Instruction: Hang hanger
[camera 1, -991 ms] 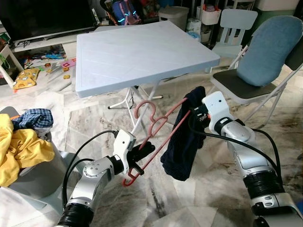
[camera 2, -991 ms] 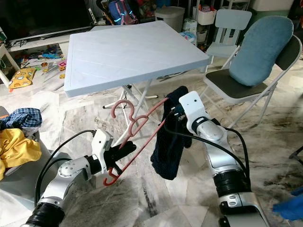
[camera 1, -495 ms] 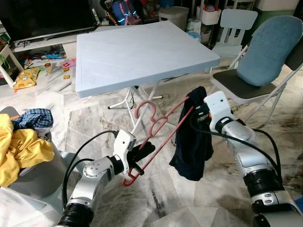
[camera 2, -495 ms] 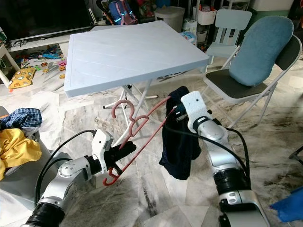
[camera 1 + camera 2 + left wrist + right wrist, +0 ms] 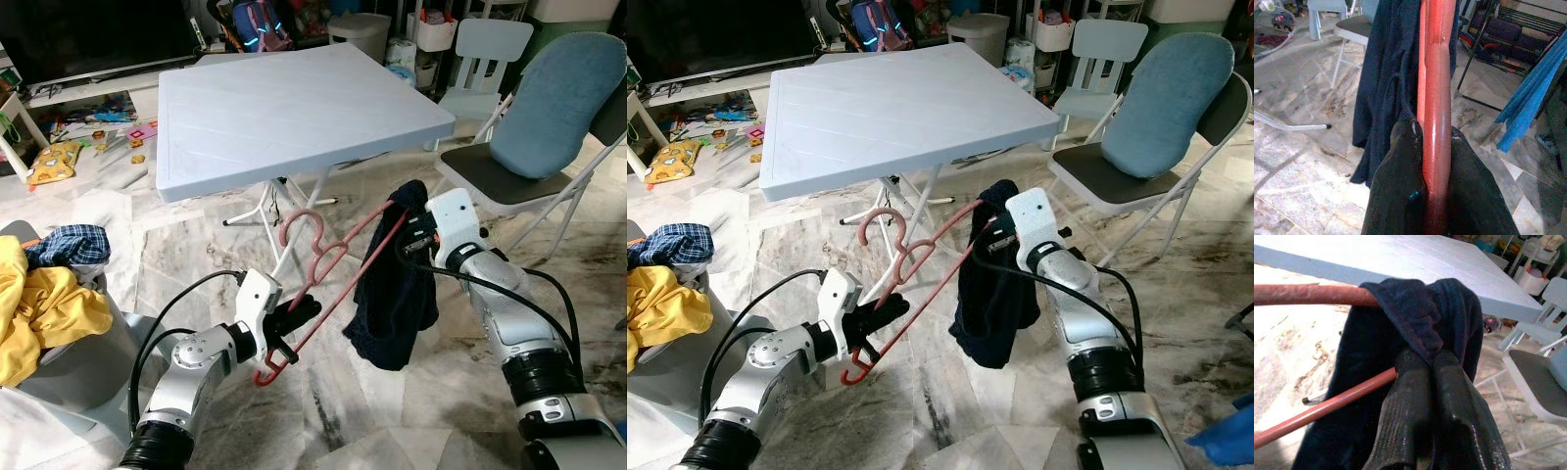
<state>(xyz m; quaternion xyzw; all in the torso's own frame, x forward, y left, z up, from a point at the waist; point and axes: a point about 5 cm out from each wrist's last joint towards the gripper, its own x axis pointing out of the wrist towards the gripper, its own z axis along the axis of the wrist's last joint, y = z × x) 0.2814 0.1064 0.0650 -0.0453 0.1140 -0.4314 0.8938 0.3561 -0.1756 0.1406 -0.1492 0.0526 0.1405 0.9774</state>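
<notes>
Right claw grips garment, left grips hanger (image 5: 328, 262); garment (image 5: 394, 294) hides its end

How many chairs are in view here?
2. A folding chair with a blue cushion stands on the robot's right beside the table; a small white chair stands behind it. Others may be hidden in the clutter.
</notes>
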